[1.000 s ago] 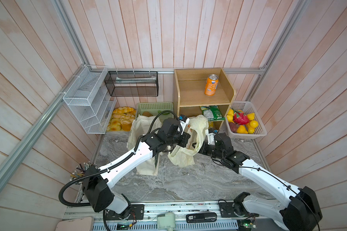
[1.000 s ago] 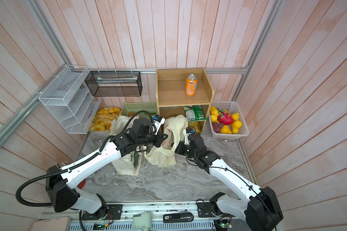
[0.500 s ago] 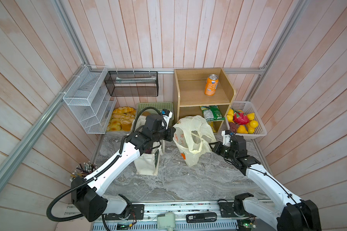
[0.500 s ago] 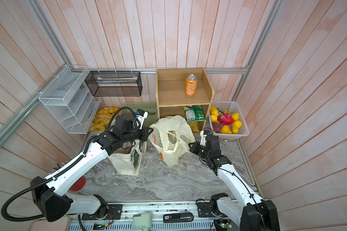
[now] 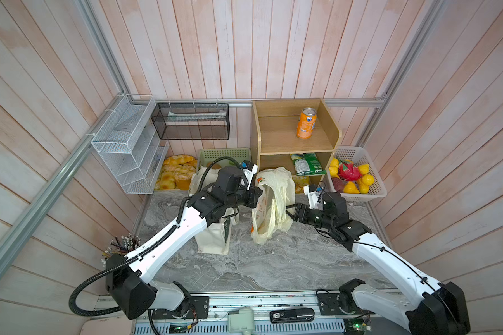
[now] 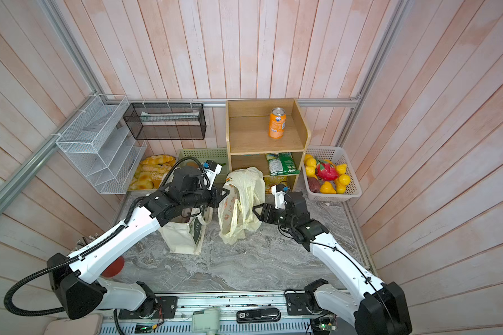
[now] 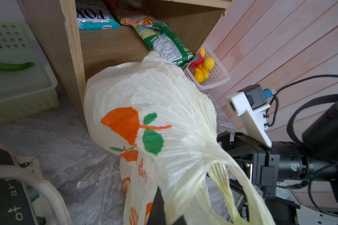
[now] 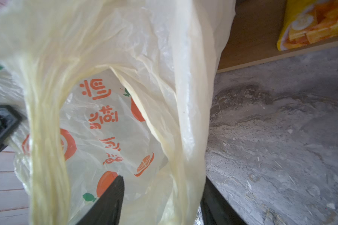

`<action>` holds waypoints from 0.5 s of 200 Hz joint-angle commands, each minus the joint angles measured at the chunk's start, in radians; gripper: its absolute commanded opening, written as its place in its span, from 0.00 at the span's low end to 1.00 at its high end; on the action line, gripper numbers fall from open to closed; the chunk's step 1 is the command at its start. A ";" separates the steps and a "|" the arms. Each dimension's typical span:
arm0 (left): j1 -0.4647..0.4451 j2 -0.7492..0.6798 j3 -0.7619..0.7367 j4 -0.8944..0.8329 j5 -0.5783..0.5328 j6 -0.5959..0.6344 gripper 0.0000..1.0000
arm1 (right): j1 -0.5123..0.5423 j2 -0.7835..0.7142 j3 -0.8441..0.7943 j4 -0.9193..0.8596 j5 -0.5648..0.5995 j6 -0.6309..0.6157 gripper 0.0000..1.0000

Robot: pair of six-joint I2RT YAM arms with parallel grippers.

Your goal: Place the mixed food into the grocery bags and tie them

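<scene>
The pale-yellow plastic grocery bag (image 5: 270, 203) (image 6: 238, 203) with orange fruit print stands mid-table, its handles gathered and twisted. My left gripper (image 5: 255, 197) (image 6: 223, 192) (image 7: 168, 214) is shut on the bag's left-hand film. On the bag's other side my right gripper (image 5: 291, 213) (image 6: 257, 213) (image 8: 160, 202) stands open, with loose handle film (image 8: 183, 165) draped between its spread fingers (image 8: 109, 198). The cream canvas tote (image 5: 212, 237) (image 6: 183, 235) stands under my left arm. The mixed food is hidden.
Behind the bag is a wooden shelf (image 5: 273, 139) holding an orange can (image 5: 306, 123) and a green snack packet (image 5: 307, 164). A white fruit basket (image 5: 375, 191) sits at the right, a green basket (image 5: 224, 152) and bread (image 5: 174, 174) at the left. Wire racks (image 5: 128, 145) line the left wall.
Both grippers pulled the bag's handles apart, then came back closer together. The right gripper's jaws have opened off the handle. The left gripper stays shut on the bag.
</scene>
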 commanded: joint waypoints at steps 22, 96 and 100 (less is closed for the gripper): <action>-0.039 0.044 0.137 -0.100 -0.103 0.039 0.00 | 0.047 0.042 0.064 -0.039 0.055 -0.036 0.64; -0.069 0.144 0.135 -0.160 -0.207 0.107 0.00 | 0.080 0.043 0.116 -0.068 0.071 -0.044 0.67; -0.070 0.146 0.130 -0.156 -0.207 0.107 0.00 | 0.080 0.041 0.118 -0.069 0.071 -0.045 0.67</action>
